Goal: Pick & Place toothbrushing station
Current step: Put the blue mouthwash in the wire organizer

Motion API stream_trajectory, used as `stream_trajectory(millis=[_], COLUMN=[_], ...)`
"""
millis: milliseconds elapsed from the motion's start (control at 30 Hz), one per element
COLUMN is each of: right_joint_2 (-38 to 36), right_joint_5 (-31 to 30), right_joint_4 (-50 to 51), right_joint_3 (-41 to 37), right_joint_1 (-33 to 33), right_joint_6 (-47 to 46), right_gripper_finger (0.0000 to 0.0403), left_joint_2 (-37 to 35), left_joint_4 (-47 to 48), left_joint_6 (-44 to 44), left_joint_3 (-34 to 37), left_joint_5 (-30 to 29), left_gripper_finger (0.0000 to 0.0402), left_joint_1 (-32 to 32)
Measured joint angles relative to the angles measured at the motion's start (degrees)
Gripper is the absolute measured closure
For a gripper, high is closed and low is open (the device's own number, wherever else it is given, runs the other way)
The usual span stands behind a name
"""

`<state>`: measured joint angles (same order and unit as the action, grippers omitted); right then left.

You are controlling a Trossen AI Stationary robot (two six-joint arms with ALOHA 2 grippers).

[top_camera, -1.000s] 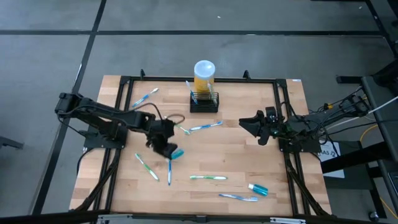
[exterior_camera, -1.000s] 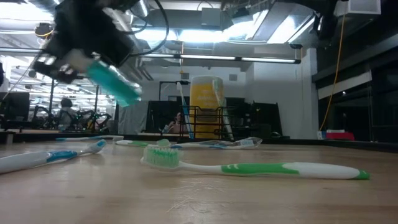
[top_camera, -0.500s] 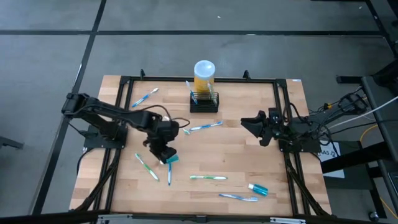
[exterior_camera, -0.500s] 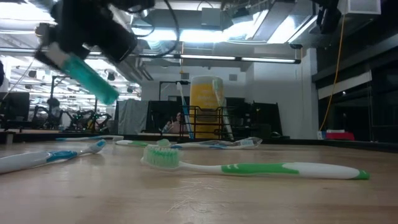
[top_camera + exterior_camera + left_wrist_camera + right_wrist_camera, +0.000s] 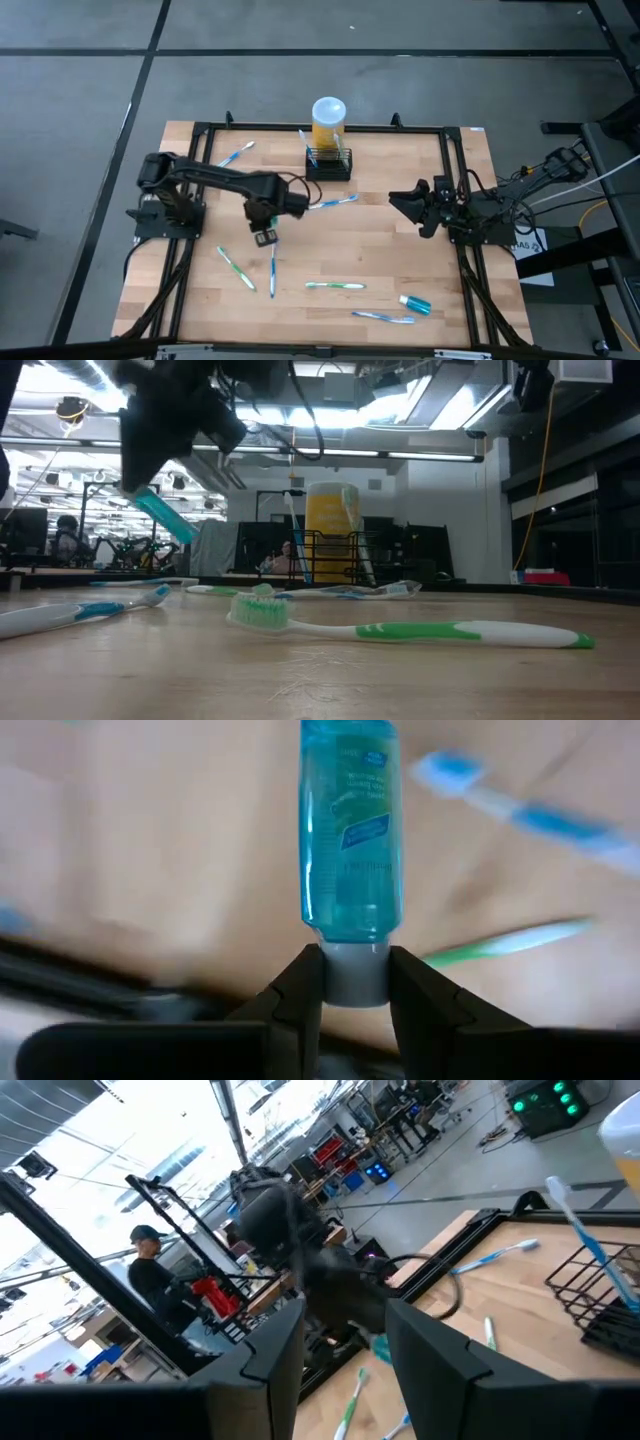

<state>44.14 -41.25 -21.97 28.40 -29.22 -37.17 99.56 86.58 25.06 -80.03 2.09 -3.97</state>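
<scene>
- Clamped on the grey cap of a blue-green toothpaste tube (image 5: 351,840), the left gripper (image 5: 352,982) has both dark fingers (image 5: 303,990) pressed against the cap's sides, the tube sticking straight out ahead of them.
- Seen from table height, that tube (image 5: 165,517) hangs tilted in the air, clear of the wood.
- From overhead, the left gripper (image 5: 266,234) is in front of the toothbrushing station (image 5: 329,164) and off to its left, above the wooden table (image 5: 385,250).
- Right gripper (image 5: 404,203): its two fingers (image 5: 266,1342) stand apart with nothing between them; it waits well to the right of the station, near the table's right rail.
- The toothbrushing station, a small black wire-mesh holder, stands upright at the middle of the table's far edge, with a toothbrush standing in it.
- A yellow cylinder (image 5: 328,120) with a white round top stands just behind the station, touching or nearly so.
- Loose toothbrushes lie on the wood in front of the station: a green one (image 5: 400,628) closest to the low camera, a blue one (image 5: 330,203) between the station and the left gripper.
- A second toothpaste tube (image 5: 415,303) lies well in front of the station, to its right.
- A person (image 5: 160,1285) in a cap stands in the room beyond the table.
</scene>
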Motion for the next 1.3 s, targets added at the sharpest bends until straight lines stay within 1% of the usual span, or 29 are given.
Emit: stream_trajectory(millis=[67, 133, 267, 367, 500, 633, 767, 933, 1133, 1300], right_joint_2=[0.0, 0.0, 0.0, -0.02, -0.02, -0.02, -0.02, -0.02, -0.02, -0.02], right_joint_5=[-0.64, -0.79, -1.28, -1.43, -1.41, -1.43, -2.76, -3.37, -3.31, -2.92], right_joint_4=[0.0, 0.0, 0.02, -0.06, -0.45, -1.43, -1.68, -2.16, -2.54, -2.98], right_joint_3=[0.0, 0.0, 0.0, 0.0, 0.0, 0.0, 0.0, 0.0, 0.0, 0.0], right_joint_1=[-0.15, -0.15, -0.15, -0.15, -0.15, -0.67, -1.43, -1.9, -1.92, -1.92], right_joint_6=[0.28, 0.37, 0.79, 1.19, 1.61, 2.09, 3.2, 4.66, 5.54, 6.25], right_gripper_finger=[0.0257, 0.0257, 0.0257, 0.0257, 0.0257, 0.0257, 0.0257, 0.0257, 0.0257, 0.0257], left_joint_2=[0.99, 1.1, 1.39, 3.26, 6.72, 8.34, 8.32, 8.0, 7.99, 7.99], left_joint_4=[3.49, 3.25, 3.53, 3.31, 3.32, 3.42, 3.43, 3.53, 3.63, 3.65], left_joint_6=[-2.94, -5.83, -9.27, -13.18, -18.26, -21.08, -21.63, -22.85, -23.32, -22.6], left_joint_3=[-1.15, -1.76, -1.0, -0.18, 1.9, 5.27, 8.88, 12.47, 13.8, 14.32], left_joint_5=[-6.08, -9.62, -9.5, -11.22, -11.35, -9.03, -6.68, -5.33, -5.1, -5.15], left_gripper_finger=[0.0318, 0.0318, 0.0318, 0.0318, 0.0318, 0.0318, 0.0318, 0.0318, 0.0318, 0.0318], left_joint_1=[-1.28, -1.75, -1.44, -1.41, -1.35, -1.39, -1.35, -1.13, -0.71, 1.61])
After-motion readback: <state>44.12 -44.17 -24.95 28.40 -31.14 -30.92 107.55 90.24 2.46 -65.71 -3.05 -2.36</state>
